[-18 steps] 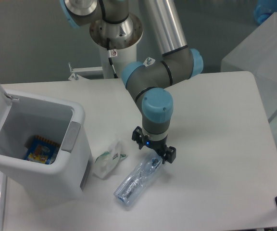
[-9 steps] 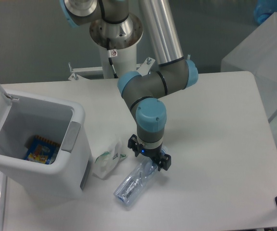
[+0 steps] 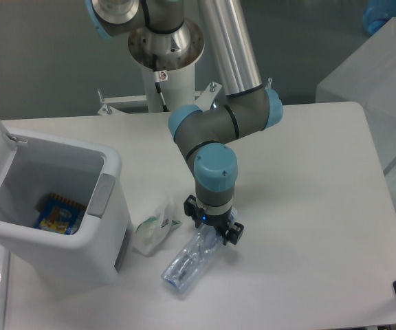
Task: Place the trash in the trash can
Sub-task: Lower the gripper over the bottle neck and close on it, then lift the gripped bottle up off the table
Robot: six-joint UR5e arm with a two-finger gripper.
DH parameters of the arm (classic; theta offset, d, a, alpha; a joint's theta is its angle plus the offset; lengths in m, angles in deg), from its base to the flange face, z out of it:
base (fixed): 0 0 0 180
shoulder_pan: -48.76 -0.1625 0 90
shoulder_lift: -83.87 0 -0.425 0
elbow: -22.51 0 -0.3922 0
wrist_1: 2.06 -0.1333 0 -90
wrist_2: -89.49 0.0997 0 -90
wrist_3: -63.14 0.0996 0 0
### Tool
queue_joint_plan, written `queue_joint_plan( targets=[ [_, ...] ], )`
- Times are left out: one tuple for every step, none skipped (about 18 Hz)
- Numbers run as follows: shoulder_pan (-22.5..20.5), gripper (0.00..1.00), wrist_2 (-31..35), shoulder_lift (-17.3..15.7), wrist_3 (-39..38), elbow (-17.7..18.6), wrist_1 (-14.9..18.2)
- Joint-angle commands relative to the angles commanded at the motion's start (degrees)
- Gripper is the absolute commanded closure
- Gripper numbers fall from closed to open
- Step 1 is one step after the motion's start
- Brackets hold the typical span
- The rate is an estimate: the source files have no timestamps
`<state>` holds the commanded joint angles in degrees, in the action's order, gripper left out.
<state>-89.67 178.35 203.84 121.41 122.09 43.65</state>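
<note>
Since a second ago my wrist has swung left and come down, so my pincer [image 3: 213, 232] now sits right on the upper end of the crushed bottle [image 3: 188, 260], and the bottle's lower end has shifted a little; my fingers straddle that end closely, but I cannot tell whether they have closed on it or only touch it; the rest of the bottle lies slanting down and to the left of me on the table [image 3: 308, 206], broad base at the far low end; the crumpled wrapper [image 3: 153, 229] rests just left of me, near the bottle; the trash can [image 3: 108, 206] stands farther left, lid up, something colourful already inside; I judge the risk to be the grip: crushed thin plastic held at one end may slip or swing as I lift, and could drag the wrapper or clip the bin's rim.
</note>
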Motion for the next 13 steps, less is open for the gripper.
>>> queue_joint_plan(
  targets=[
    [0.00,0.41,0.00,0.00,0.00,-0.09,0.00],
    [-0.09,0.42,0.00,0.00,0.09,-0.17,0.00],
    [-0.09,0.42,-0.09,0.00,0.09,-0.26,0.00],
    [-0.09,0.43,0.00,0.09,0.09,-0.52,0.00],
    [-0.09,0.44,-0.09,0.09,0.09,-0.61,0.00],
    [-0.09,0.44,-0.09,0.00,0.00,-0.70,0.00],
    [-0.09,0.44,-0.09,0.00,0.09,-0.70,0.00],
    [-0.17,0.43,-0.09,-0.26,0.18,-0.96,-0.09],
    [-0.26,0.43,-0.35,-0.35,0.18,-1.75,0.00],
    [-0.44,0.43,-0.44,-0.44,0.09,-2.28,0.00],
    [-0.53,0.43,-0.44,-0.44,0.09,-2.89,0.00],
    [-0.53,0.43,-0.44,-0.44,0.00,-3.60,0.00],
    [-0.53,0.44,-0.44,-0.44,0.09,-4.04,0.00]
  ],
)
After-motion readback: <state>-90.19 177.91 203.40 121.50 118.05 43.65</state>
